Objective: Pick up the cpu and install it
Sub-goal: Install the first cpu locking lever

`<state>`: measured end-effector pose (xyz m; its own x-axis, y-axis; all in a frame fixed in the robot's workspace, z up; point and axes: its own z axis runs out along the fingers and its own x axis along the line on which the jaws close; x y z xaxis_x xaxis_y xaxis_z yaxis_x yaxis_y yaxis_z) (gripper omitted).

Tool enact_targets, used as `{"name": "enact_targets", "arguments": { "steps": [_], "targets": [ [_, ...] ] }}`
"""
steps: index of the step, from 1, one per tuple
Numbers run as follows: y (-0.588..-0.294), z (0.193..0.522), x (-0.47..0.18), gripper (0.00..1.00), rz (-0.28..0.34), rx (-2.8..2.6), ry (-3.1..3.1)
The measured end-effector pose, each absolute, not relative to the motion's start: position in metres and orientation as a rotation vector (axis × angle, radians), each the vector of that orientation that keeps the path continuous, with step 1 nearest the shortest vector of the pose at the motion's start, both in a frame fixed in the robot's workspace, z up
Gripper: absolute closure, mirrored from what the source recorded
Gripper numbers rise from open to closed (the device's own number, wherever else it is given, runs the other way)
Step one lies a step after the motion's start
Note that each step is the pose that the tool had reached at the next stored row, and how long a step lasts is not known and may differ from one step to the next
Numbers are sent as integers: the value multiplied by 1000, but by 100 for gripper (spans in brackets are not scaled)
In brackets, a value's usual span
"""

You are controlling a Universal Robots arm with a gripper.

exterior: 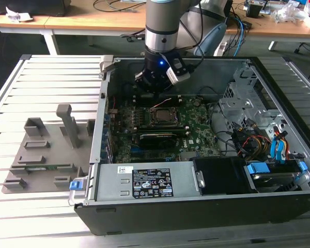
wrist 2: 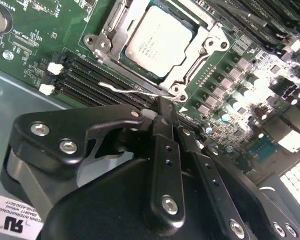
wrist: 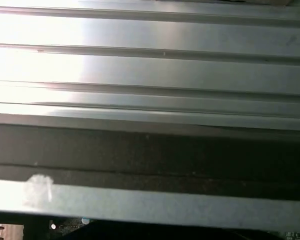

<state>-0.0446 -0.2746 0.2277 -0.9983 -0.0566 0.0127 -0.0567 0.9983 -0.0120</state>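
Observation:
The cpu (wrist 2: pixel 160 40), a silvery square chip, lies flat inside the silvery metal socket frame (wrist 2: pixel 210 47) on the green motherboard; in the exterior view the cpu (exterior: pixel 163 117) sits at the middle of the open computer case. My gripper (wrist 2: pixel 166 107) hangs just behind the socket, near the case's far wall, and my gripper (exterior: pixel 154 85) shows there in the exterior view too. Its black fingers (wrist 2: pixel 162 145) are shut together with nothing between them. Their tips sit right at the socket's thin metal lever (wrist 2: pixel 125 90); whether they touch it is unclear.
The case (exterior: pixel 206 206) lies open on a slatted metal table (exterior: pixel 51 72). A long dark card (exterior: pixel 157 138) lies in front of the socket. Memory slots (wrist 2: pixel 85 75) run beside it. A drive cage and cables (exterior: pixel 258 139) fill the exterior view's right. A grey fixture (exterior: pixel 46 150) stands on the left.

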Motion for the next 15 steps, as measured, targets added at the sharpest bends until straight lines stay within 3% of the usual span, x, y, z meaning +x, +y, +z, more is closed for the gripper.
{"name": "enact_targets", "arguments": {
  "steps": [15],
  "targets": [
    [-272,215,-28,89,20,109,-3127]
  ]
}}
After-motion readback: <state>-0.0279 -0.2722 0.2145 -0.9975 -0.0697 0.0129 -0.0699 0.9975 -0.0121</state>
